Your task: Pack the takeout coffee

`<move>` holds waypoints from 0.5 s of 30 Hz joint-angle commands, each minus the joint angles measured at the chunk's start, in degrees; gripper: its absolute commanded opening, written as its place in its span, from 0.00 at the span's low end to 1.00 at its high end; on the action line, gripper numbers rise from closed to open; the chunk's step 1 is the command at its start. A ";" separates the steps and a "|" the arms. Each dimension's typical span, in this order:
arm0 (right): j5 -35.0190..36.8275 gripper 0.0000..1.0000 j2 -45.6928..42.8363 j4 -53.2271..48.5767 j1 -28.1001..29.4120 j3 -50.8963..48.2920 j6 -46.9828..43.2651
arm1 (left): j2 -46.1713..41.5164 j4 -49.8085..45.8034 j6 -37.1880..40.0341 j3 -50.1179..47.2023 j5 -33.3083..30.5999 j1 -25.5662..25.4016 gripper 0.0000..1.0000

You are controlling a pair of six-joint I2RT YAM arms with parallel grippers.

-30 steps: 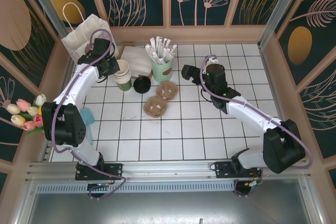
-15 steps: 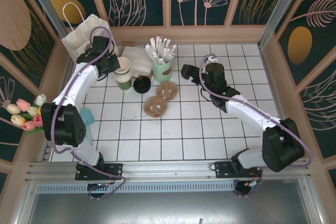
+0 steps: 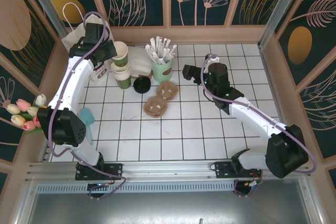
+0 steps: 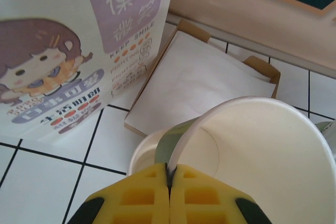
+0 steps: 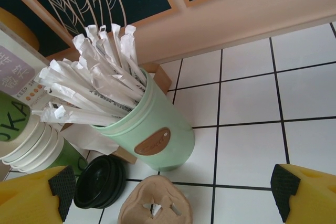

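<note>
The left end effector [image 4: 169, 182] is closed on the rim of a paper cup [image 4: 262, 145], held above the stack of cups [image 3: 123, 77] beside a printed paper bag [image 4: 47, 51]. The right end effector [image 5: 173, 184] is open, near the straw holder [image 5: 152, 129]. A low stack of black lids lies on the tiled worktop [image 3: 184, 129] between stack and holder.

The black round lids are lying flat on the white tiled table [image 3: 173, 135], in a low stack. They are resting between the stack of cream cups [image 3: 124, 77] and the pale-green straw holder [image 3: 161, 69], close to both, just behind a brown pulp carrier [image 3: 167, 91].
</note>
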 commanded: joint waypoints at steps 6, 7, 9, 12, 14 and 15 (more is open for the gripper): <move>-0.88 0.99 -1.20 -0.17 1.09 -0.93 -2.04 | 0.50 -10.18 4.06 8.63 1.04 -0.09 0.00; -1.24 0.99 -1.53 -0.86 1.04 -0.79 -2.04 | 0.32 -11.99 4.55 9.60 1.95 -0.16 0.00; -1.97 0.99 -2.25 -2.83 0.87 -0.11 -1.99 | -0.75 -14.78 5.47 10.03 3.79 -0.29 0.00; -3.96 0.99 -3.48 -5.78 0.29 0.60 -0.49 | -4.41 -16.11 7.11 7.06 6.30 -1.17 0.00; -5.38 0.99 -4.22 -7.63 -0.81 0.89 1.52 | -6.94 -15.93 8.38 4.37 9.97 -2.44 0.00; -6.51 0.99 -4.46 -8.85 -1.69 1.24 3.16 | -7.68 -16.21 8.87 3.30 11.37 -3.55 0.00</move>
